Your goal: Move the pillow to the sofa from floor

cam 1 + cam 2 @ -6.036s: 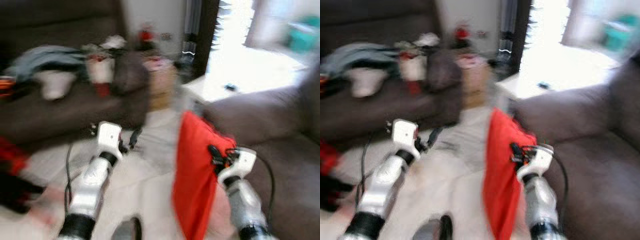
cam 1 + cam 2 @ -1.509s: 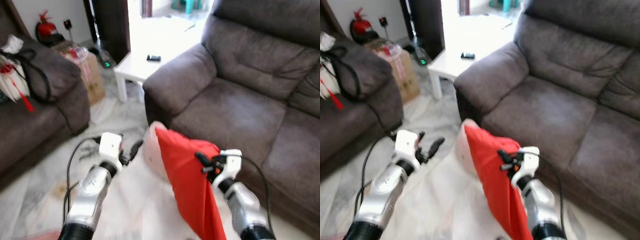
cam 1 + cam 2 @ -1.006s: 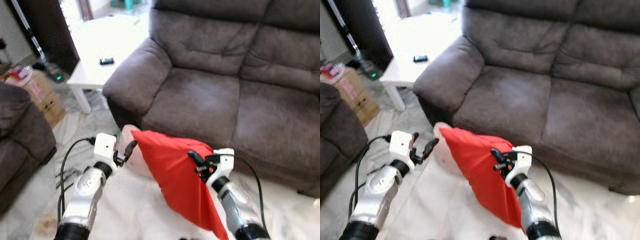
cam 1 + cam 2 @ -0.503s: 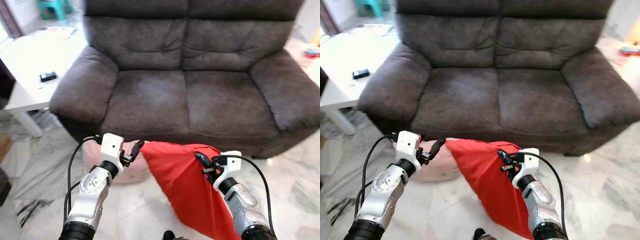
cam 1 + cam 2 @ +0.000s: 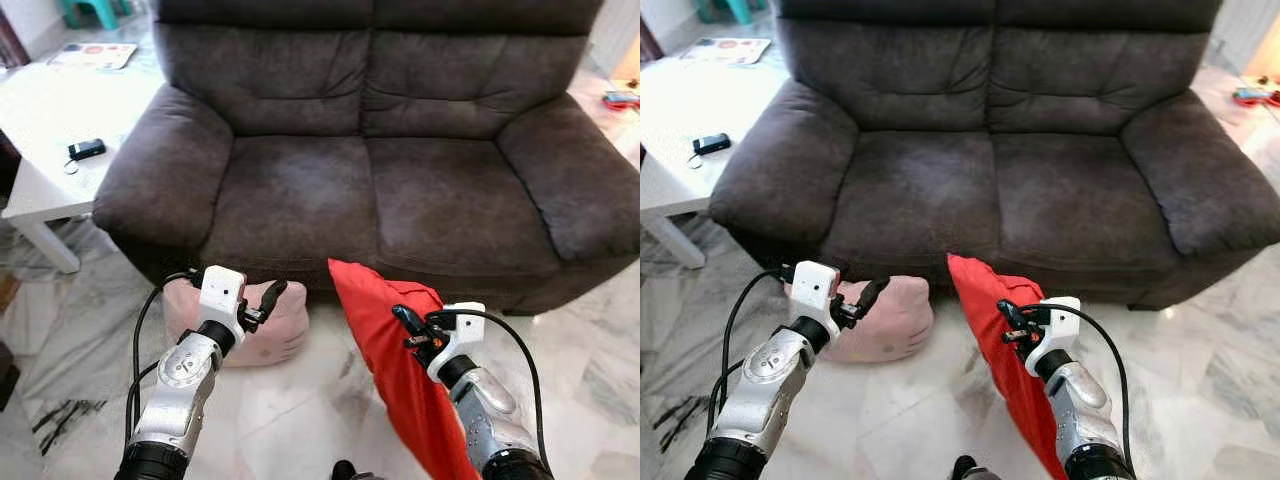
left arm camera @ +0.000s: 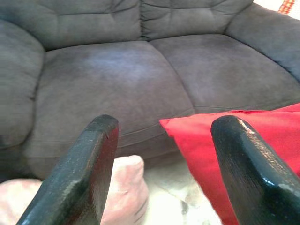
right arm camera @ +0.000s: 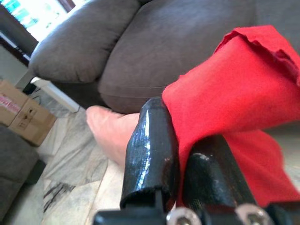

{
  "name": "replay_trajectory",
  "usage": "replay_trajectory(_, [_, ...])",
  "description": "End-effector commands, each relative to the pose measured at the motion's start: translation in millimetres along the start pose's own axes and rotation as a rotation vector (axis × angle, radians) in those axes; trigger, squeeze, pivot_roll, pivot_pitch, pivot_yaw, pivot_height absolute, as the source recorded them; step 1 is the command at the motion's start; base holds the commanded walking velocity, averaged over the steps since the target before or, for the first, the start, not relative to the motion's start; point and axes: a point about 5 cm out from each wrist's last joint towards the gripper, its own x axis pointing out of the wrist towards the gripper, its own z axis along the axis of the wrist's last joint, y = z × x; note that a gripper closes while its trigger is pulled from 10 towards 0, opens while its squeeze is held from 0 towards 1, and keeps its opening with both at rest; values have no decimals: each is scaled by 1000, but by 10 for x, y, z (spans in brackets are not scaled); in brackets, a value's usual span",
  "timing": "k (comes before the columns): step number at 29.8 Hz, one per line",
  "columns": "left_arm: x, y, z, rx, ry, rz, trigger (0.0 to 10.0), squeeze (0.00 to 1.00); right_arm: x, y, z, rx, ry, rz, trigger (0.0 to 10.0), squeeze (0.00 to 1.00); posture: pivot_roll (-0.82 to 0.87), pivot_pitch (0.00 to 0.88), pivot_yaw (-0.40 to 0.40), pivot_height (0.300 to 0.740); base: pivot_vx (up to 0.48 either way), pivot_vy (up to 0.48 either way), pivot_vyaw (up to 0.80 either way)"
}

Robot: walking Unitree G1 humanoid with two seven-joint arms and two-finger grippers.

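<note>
Sofa (image 5: 400,190) is matt brown suede-like cloth, slightly napped. Red pillow (image 5: 395,345) is thin smooth cloth with a frayed edge; pink cushion (image 5: 880,320) at its 9 o'clock looks soft fabric. Right gripper fingers (image 7: 150,150) are glossy black plastic; floor (image 5: 300,400) is polished marble.

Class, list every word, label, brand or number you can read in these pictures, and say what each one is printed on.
Brown cardboard box in the right wrist view: red print, too blurred to read.
Flat printed sheet on the white side table: coloured markings, too small to read.
Red fabric pillow, dark brown sofa, pink cushion: no text.
</note>
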Motion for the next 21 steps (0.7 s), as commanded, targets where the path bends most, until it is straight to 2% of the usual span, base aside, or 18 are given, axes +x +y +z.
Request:
replay_trajectory(1, [-18, 11, -8, 14, 12, -4, 10000, 0, 107, 71, 259, -54, -114, 61, 10000, 0, -37, 101, 10, 740, 0, 0, 0])
replay_trajectory(10, [-22, 55, -2, 6, 11, 8, 10000, 0, 108, 43, 290, -40, -133, 32, 10000, 0, -34, 104, 10, 740, 0, 0, 0])
replay_trajectory(14, [-28, 24, -21, 4, 15, 4, 10000, 0, 107, 23, 287, -38, -133, 4, 10000, 0, -36, 109, 10, 740, 0, 461, -731])
replay_trajectory(21, [-31, 28, -16, 10, 11, 7, 10000, 0, 113, 37, 271, -41, -128, 4, 10000, 0, -35, 109, 10, 740, 0, 0, -763])
